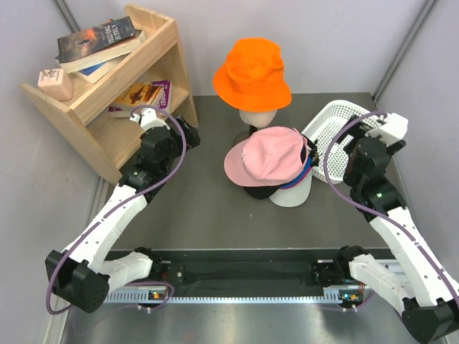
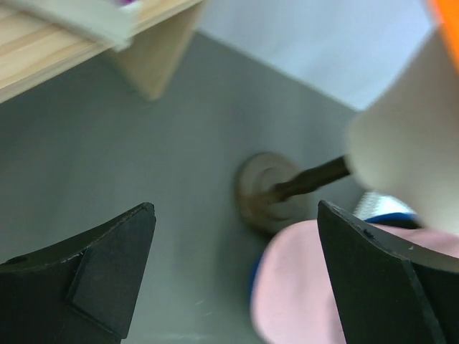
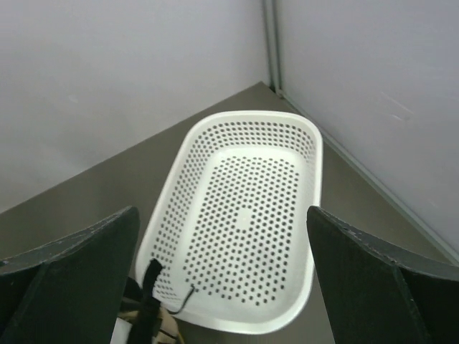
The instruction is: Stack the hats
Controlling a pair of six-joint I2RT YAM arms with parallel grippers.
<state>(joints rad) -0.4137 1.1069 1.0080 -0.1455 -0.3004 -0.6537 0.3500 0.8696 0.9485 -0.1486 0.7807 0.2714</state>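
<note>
A light pink cap (image 1: 267, 156) lies on top of a pile of caps at the table's middle; blue, black and white (image 1: 292, 193) edges show under it. An orange bucket hat (image 1: 252, 74) sits on the cream mannequin head (image 1: 258, 117) behind the pile. My left gripper (image 1: 188, 136) is open and empty, left of the pile. In the left wrist view (image 2: 237, 272) the pink cap (image 2: 301, 287) lies between its fingers, lower down. My right gripper (image 1: 348, 147) is open and empty, right of the pile; the right wrist view (image 3: 222, 279) shows it above the basket.
A white perforated basket (image 1: 331, 122) lies at the back right, also in the right wrist view (image 3: 244, 215). A wooden shelf (image 1: 107, 93) with books stands at the back left. The mannequin's round stand base (image 2: 262, 190) is behind the pile. A black strap (image 3: 147, 322) of the cap pile shows at the basket's near end.
</note>
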